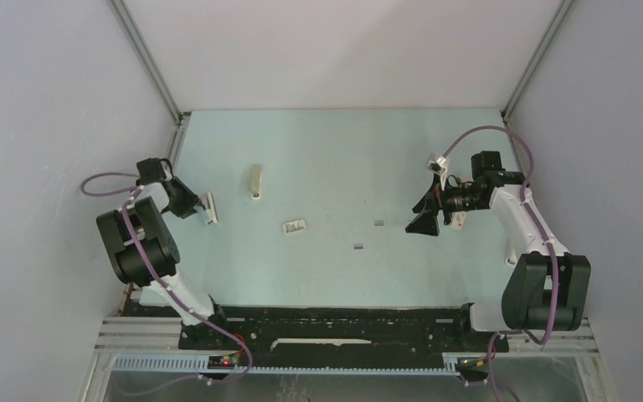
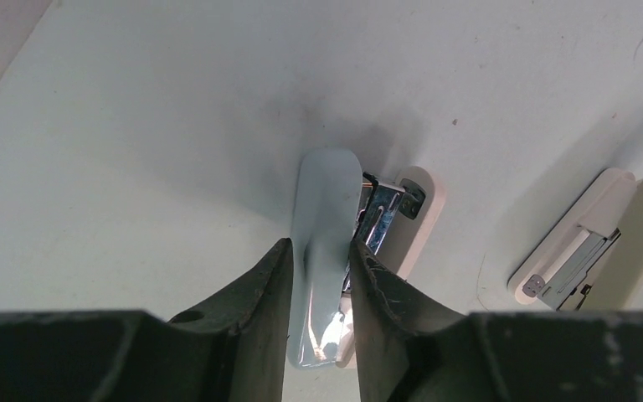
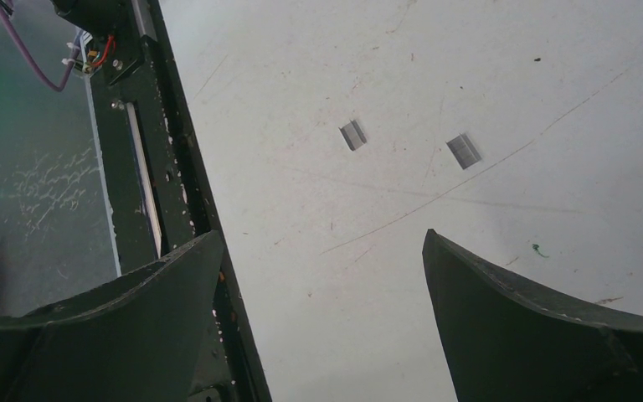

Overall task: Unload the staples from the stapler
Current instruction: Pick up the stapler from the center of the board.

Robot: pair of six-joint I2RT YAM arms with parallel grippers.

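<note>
Pale-blue counter [image 1: 343,142], plain white walls around it. My read on progress: partly done. Two strips of staples [image 3: 352,134] already lie loose on the counter, well apart from the stapler [image 2: 326,184], off toward the right arm. The stapler itself is low on the counter in the left gripper [image 2: 320,247], jaws pinching its glossy cover from both sides. Its metal magazine [image 2: 378,216] is exposed, but I can't tell whether any strips remain inside, so I'd check that before calling it finished. The right gripper [image 3: 322,236] hangs above the loose strips, jaws spread wide, holding nothing.

Writing: a small printed box [image 1: 294,226] sits between the stapler and the strips, but its markings are too small to read. I see no brand on the stapler or on the beige bar [image 1: 254,182] near it.
</note>
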